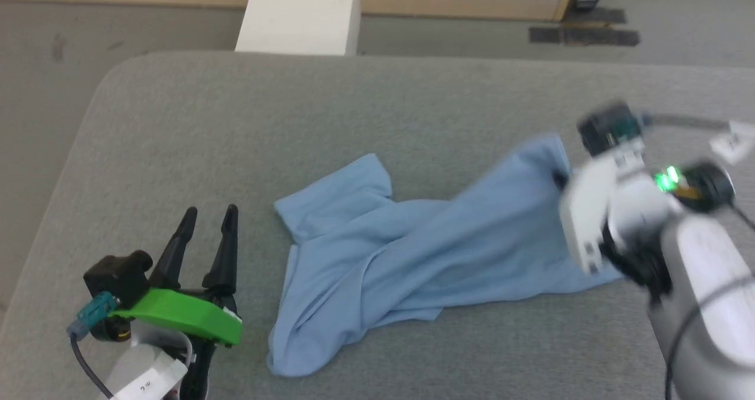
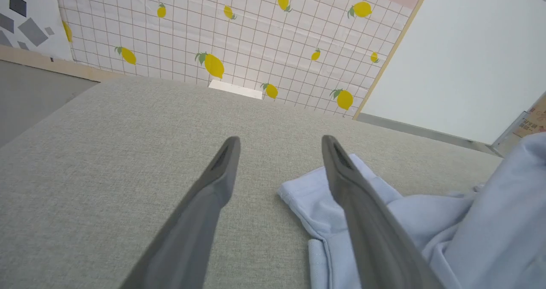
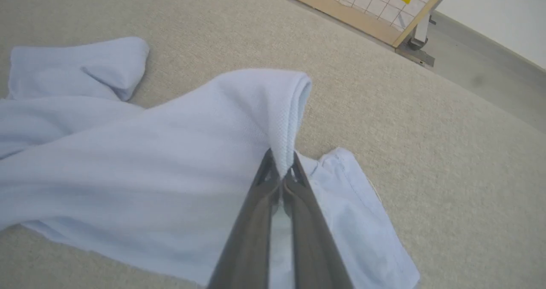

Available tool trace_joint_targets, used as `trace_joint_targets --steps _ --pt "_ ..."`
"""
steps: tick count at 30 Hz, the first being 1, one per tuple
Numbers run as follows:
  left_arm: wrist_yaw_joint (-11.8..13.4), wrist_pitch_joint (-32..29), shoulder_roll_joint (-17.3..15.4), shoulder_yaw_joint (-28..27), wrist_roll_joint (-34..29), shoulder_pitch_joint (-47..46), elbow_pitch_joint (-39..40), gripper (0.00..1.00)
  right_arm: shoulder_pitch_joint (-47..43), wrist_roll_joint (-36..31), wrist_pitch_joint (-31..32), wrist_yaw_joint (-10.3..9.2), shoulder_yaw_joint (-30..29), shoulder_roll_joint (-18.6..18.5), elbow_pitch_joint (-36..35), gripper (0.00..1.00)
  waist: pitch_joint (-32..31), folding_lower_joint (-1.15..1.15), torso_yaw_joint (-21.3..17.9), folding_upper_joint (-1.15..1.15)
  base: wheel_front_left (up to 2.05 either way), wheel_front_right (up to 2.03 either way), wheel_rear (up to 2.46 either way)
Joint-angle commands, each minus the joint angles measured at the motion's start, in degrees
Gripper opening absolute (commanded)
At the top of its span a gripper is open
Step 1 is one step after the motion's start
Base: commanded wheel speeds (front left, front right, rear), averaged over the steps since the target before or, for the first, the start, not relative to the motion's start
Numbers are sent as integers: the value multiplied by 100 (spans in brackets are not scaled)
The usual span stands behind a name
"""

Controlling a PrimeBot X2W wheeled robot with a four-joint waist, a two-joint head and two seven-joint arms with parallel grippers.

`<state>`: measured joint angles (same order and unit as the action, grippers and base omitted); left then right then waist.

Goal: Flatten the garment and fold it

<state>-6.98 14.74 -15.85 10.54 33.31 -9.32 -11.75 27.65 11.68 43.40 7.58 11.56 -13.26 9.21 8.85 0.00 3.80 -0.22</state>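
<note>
The garment [image 1: 413, 241] lies crumpled on the grey surface [image 1: 236, 123], 1 edge fold pinched in the closed right tool [image 3: 282, 161], likely for lifting and spreading, while the left tool [image 1: 210, 212] hovers open near its sleeve.

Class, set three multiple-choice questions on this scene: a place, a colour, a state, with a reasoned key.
1. The garment lies: A on the grey padded surface B on the floor C in a basket
2. Its colour: A white B light blue C green
3. The right gripper is: A open B shut, empty C shut on the garment
Key: 1A, grey padding surrounds it; 2B, pale blue throughout; 3C, cloth pinched between closed fingers.
</note>
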Motion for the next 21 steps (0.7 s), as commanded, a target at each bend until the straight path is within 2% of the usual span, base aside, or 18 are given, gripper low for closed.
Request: trace_joint_targets --steps 1,5,9,14,18,19,20,21 --pt "35 23 37 9 -45 65 9 100 -470 81 124 -9 -111 -85 -266 0 -380 0 -373 22 0 0 0" --pt "75 -4 49 38 -41 121 31 100 -1719 216 451 -9 -382 -94 -968 0 -460 0 -467 22 0 0 0" --pt "94 -33 59 76 -35 129 51 100 -2803 275 712 -9 -689 141 -1239 0 -480 0 -489 22 0 0 0" --pt "99 -54 48 101 -10 147 63 100 -3481 192 856 -9 -1130 525 -1059 0 -474 0 -470 22 0 0 0" --pt "101 -65 35 114 13 169 54 100 -3587 159 848 -9 -1302 744 -856 0 -494 0 -438 22 0 0 0" --pt "105 -68 33 116 17 177 50 100 -3573 161 798 -9 -1325 774 -851 30 -503 0 -435 22 0 0 0" --pt "111 -69 29 115 23 185 46 100 -3522 183 659 -9 -1371 813 -887 100 -517 0 -434 22 0 0 0" --pt "118 -69 27 114 27 194 43 100 -3469 207 541 -9 -1399 839 -926 100 -530 0 -436 22 0 0 0"
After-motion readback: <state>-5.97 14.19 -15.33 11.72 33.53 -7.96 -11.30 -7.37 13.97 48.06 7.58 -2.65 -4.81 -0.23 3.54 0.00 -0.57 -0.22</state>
